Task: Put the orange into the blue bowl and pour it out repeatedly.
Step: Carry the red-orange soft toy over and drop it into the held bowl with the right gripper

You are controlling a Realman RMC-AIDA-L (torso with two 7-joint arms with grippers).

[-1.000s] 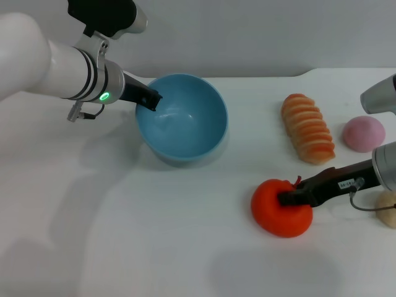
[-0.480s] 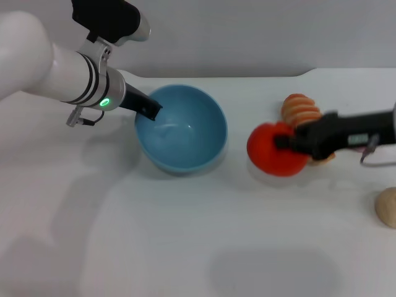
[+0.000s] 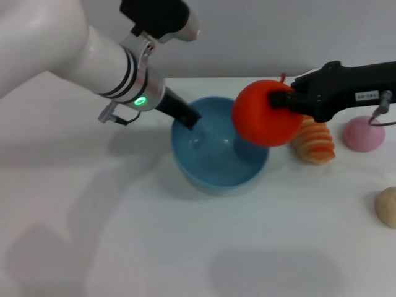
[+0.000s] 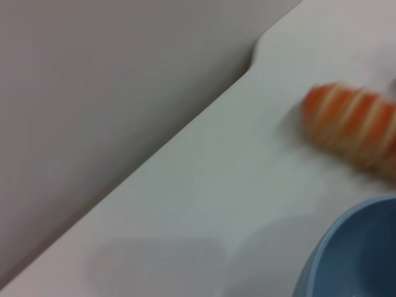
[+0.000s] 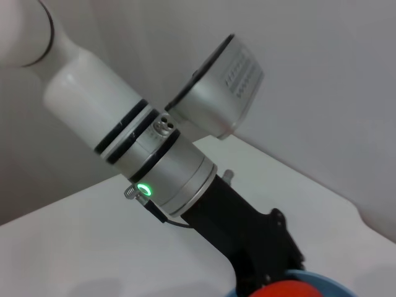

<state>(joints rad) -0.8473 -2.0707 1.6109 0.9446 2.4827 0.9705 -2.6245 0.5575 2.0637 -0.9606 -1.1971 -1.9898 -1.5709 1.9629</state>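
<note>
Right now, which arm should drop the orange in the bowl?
Right. The right gripper already holds the orange above the blue bowl, over its right rim. The left gripper grips the bowl's far-left rim, steadying it.

Head view: high, facing forward and down over the table [image 3: 124, 247]. Left wrist view: low and close, looking across the table toward the far wall, catching the blue bowl [image 4: 356, 253] rim (shared with the head view) and the ridged loaf [image 4: 352, 127]. Right wrist view: close, facing the left arm [image 5: 154, 167].
</note>
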